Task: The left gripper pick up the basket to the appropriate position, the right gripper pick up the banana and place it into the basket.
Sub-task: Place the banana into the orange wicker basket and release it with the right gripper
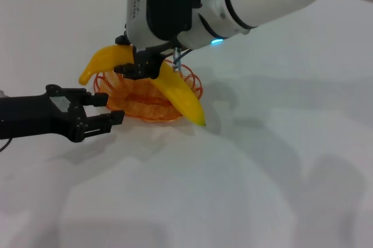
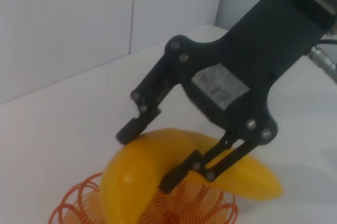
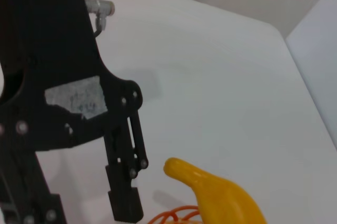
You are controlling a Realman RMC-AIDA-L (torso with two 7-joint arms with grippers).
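One smooth, curved bright yellow banana (image 1: 175,88) lying across small orange wire basket (image 1: 137,101) with looped scalloped rim, both ends overhanging. Black two-fingered right gripper (image 1: 141,68) clamped on banana's middle. Black left gripper (image 1: 111,108) just beside basket, jaws spread, holding nothing.
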